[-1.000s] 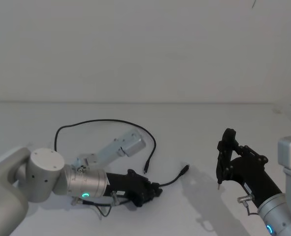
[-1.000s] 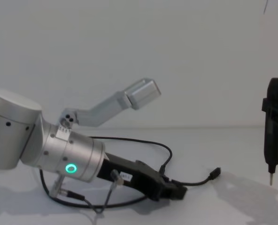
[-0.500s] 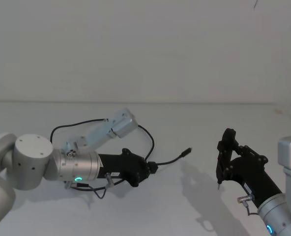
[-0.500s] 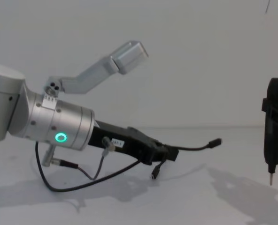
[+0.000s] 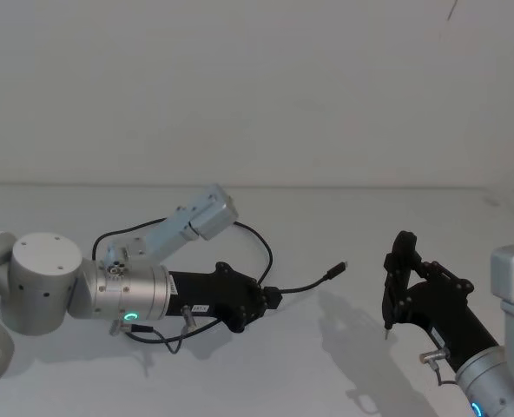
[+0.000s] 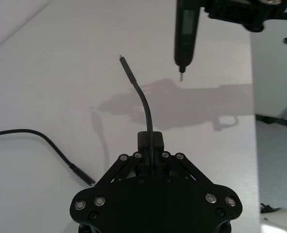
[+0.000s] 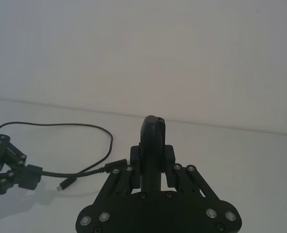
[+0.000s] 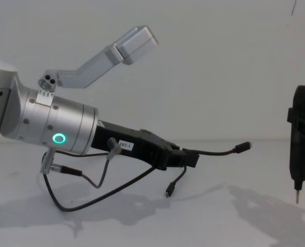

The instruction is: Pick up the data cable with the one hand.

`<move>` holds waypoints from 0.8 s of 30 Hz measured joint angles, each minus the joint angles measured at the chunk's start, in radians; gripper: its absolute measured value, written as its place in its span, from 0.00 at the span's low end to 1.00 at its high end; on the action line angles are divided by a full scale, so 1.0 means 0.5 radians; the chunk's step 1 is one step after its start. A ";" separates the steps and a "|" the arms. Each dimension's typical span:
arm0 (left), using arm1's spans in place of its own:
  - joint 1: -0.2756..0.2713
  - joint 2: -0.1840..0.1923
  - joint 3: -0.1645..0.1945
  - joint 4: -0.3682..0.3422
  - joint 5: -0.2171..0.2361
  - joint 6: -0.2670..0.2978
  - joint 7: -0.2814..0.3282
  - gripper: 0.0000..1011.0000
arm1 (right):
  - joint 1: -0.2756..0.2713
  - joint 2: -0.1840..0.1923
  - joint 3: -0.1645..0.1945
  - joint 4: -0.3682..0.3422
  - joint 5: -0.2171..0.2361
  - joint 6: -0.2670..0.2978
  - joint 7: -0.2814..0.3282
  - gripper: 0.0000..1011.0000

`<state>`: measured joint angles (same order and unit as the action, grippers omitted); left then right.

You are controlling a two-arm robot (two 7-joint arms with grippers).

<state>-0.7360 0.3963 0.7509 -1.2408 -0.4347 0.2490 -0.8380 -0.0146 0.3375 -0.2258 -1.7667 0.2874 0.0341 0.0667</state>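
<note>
Data cable [image 5: 307, 283] location: clamped near one end between the closed fingers of the left end effector [image 5: 273, 300], which is raised above the surface [image 5: 326, 365]. A short length projects past the fingertips toward the robot's right and ends in a plug held in the air. The long remainder loops back behind and under the left arm, and its second plug hangs below the end effector in the chest view. Whether the lowest part of the loop is clear of the surface cannot be determined.

The right end effector [image 5: 409, 291] is clenched on a slim black tool [image 5: 397, 261] and is parked well apart, on the right.

Probable faults from this state:

1. Slip. The cord is thin and gripped close to one end. The weight of the trailing loop pulls on the clamp and may draw the cord out.
2. Snag. The loop passes just beside the grey lead [image 8: 105, 163] at the left wrist. Wrist rotation may tangle the two.
3. Drag. A low loop may catch on the surface during travel.
4. Contact. Travel to the right may bring the projecting plug against the tool tip.
</note>
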 joint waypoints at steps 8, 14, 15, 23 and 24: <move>0.016 0.045 0.011 -0.069 -0.059 0.061 -0.058 0.05 | 0.001 -0.004 0.001 0.000 0.000 -0.001 0.001 0.28; 0.023 0.063 0.015 -0.096 -0.081 0.083 -0.079 0.05 | 0.016 -0.028 0.004 -0.010 0.010 -0.021 0.008 0.28; 0.024 0.067 0.016 -0.102 -0.086 0.088 -0.083 0.05 | 0.027 -0.041 0.005 -0.016 0.016 -0.031 0.010 0.28; 0.029 0.080 0.019 -0.122 -0.102 0.106 -0.098 0.05 | 0.115 -0.132 -0.010 -0.029 0.041 -0.064 0.011 0.28; 0.030 0.082 0.019 -0.125 -0.104 0.108 -0.101 0.05 | 0.135 -0.153 -0.015 -0.029 0.044 -0.066 0.010 0.28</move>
<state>-0.7209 0.4374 0.7603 -1.3034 -0.4868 0.3028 -0.8885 0.0528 0.2608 -0.2334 -1.7812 0.3094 0.0009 0.0718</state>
